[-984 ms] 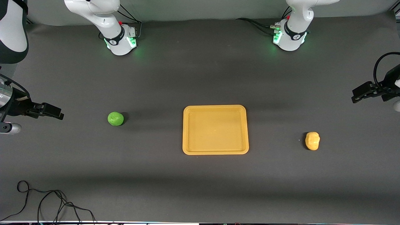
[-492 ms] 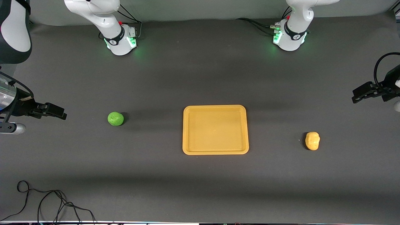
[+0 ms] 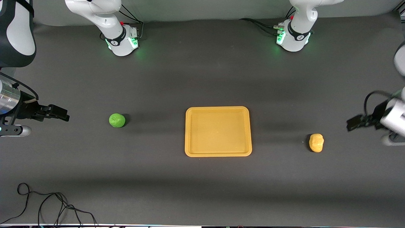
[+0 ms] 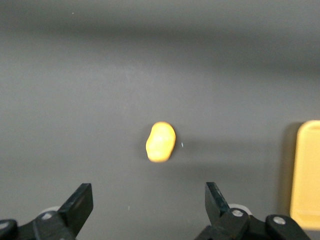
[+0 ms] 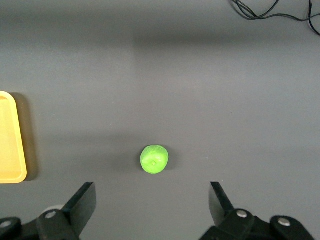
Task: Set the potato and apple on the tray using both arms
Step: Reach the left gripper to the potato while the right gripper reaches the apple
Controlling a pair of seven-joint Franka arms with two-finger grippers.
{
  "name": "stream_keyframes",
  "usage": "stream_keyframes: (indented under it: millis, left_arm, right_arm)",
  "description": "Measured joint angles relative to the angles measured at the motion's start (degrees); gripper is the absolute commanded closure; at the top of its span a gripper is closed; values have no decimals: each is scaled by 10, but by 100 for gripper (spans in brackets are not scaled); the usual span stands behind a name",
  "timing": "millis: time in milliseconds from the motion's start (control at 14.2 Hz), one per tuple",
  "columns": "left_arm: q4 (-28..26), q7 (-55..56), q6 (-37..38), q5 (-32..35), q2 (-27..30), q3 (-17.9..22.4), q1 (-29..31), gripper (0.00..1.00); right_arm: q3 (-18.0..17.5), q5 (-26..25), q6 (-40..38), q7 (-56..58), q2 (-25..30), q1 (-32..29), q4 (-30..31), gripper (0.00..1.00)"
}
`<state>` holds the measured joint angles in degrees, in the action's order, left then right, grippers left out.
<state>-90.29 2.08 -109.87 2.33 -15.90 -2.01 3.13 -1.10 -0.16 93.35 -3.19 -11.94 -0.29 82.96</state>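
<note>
The yellow-orange tray point(image 3: 190, 133) lies empty at the table's middle. The green apple point(image 3: 117, 120) sits on the mat toward the right arm's end; it shows in the right wrist view point(image 5: 154, 159) ahead of the open jaws. The lumpy yellow potato point(image 3: 316, 142) sits toward the left arm's end; it shows in the left wrist view point(image 4: 160, 142). My right gripper point(image 3: 61, 113) is open and empty, up over the mat at the right arm's end, apart from the apple. My left gripper point(image 3: 352, 123) is open and empty, over the mat beside the potato.
A loose black cable point(image 3: 47, 205) lies on the mat near the front camera at the right arm's end. The arm bases point(image 3: 121, 41) glow green along the edge farthest from the camera. The tray's edge shows in both wrist views point(image 5: 10, 140).
My left gripper has swung down and in toward the potato. My right gripper has crept slightly toward the apple. The apple, potato and tray have not moved.
</note>
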Motion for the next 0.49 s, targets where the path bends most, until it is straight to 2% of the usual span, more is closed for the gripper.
stream_keyframes:
  millis: [211,492]
  left_arm:
    - [-1,0,-58,7,-63,0,0,0]
    - [-5,0,-99,8,-126,1,3,0]
  right_arm:
    - [1,-1,0,0,-1,-2,-1,0]
    - [11,-1,0,7,-1,-5,-4,0]
